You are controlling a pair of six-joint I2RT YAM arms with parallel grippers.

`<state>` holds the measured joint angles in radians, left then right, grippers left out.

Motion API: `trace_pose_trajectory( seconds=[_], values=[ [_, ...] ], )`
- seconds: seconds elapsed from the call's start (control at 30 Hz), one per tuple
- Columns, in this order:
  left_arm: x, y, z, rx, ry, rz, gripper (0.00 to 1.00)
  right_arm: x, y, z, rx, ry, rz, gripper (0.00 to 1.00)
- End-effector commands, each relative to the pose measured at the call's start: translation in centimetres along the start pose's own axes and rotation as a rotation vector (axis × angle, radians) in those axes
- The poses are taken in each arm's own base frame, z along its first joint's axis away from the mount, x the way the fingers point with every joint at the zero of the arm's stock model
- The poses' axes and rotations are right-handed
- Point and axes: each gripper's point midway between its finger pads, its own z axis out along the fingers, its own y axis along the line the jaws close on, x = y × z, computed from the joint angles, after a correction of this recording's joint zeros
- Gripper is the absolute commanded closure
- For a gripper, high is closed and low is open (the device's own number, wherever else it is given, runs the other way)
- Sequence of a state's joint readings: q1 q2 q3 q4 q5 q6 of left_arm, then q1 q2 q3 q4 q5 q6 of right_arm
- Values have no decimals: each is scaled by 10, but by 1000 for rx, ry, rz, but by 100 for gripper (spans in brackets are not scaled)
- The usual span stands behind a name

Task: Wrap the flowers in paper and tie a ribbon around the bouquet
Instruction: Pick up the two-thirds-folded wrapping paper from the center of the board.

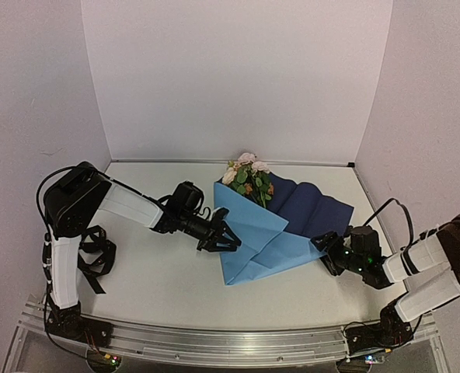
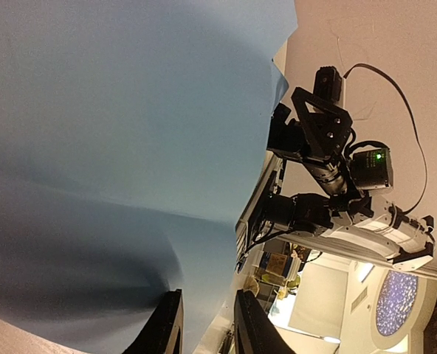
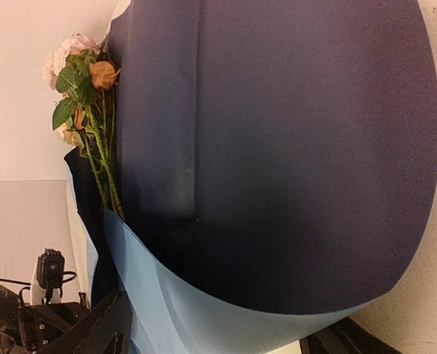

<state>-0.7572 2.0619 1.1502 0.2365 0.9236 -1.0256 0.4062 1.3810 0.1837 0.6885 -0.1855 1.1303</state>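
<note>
Nearest, low on the right: right hand [image 1: 324, 250], fingers wide apart on either side of the near right corner of the paper [image 1: 255, 235], not clamped on it. Just beyond, to the left: left hand [image 1: 225, 239], fingers partly apart at the left edge of a light blue flap folded over the middle, sheet edge showing in the gap. Paper spread on the surface [image 1: 148, 268], light blue flap on the left, dark navy face bared on the right. Farthest back: flowers [image 1: 248, 177], heads at the sheet's far end, stems tucked between navy face and blue flap.
</note>
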Motion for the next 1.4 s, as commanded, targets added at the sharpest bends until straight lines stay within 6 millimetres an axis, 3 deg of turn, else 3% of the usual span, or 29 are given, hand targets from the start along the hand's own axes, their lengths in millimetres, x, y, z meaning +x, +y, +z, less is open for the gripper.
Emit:
trace_pose_trajectory(
  seconds=[0.0, 0.17, 0.37, 0.63, 0.77, 1.0, 1.37],
  values=[
    [4, -16, 16, 52, 39, 44, 75, -5, 7, -2, 10, -27, -64, 29],
    [-1, -6, 26, 49, 41, 28, 75, -6, 15, -5, 31, -48, -134, 35],
    [-4, 4, 32, 37, 43, 12, 76, -8, 22, -2, 51, -60, -190, 49],
    [-2, 15, 34, 25, 47, -1, 76, -1, 14, 8, 39, -29, -82, 36],
    [-3, 15, 35, 27, 48, 0, 76, 0, 2, 11, 29, -25, 4, 35],
    [-3, 19, 37, 24, 52, -5, 76, -10, -23, 11, 26, -57, 129, 39],
    [-3, 22, 37, 23, 55, -7, 76, -26, -25, 4, 14, -143, 97, 47]
  ],
)
